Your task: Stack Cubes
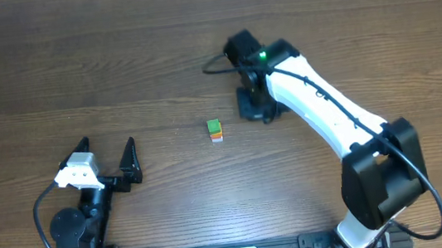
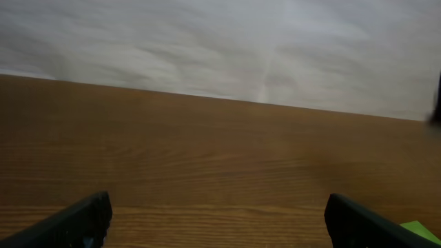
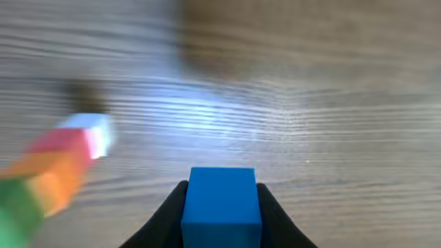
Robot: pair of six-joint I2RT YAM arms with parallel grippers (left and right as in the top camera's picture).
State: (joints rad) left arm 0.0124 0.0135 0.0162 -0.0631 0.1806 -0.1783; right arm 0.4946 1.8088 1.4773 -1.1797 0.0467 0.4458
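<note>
A small stack of cubes (image 1: 216, 129) stands near the table's middle, green on top, then orange, red and a pale one at the bottom; the same stack of cubes (image 3: 55, 172) appears off to one side in the right wrist view. My right gripper (image 1: 254, 108) hovers just right of the stack, shut on a blue cube (image 3: 221, 205) held between its fingers. My left gripper (image 1: 107, 149) rests at the lower left of the table, far from the stack, wide open with nothing between its fingertips (image 2: 83, 219).
The wooden table (image 1: 72, 57) lies bare around the stack. A black cable (image 1: 219, 67) loops beside the right arm's wrist. A green corner (image 2: 422, 229) peeks past the left gripper's finger.
</note>
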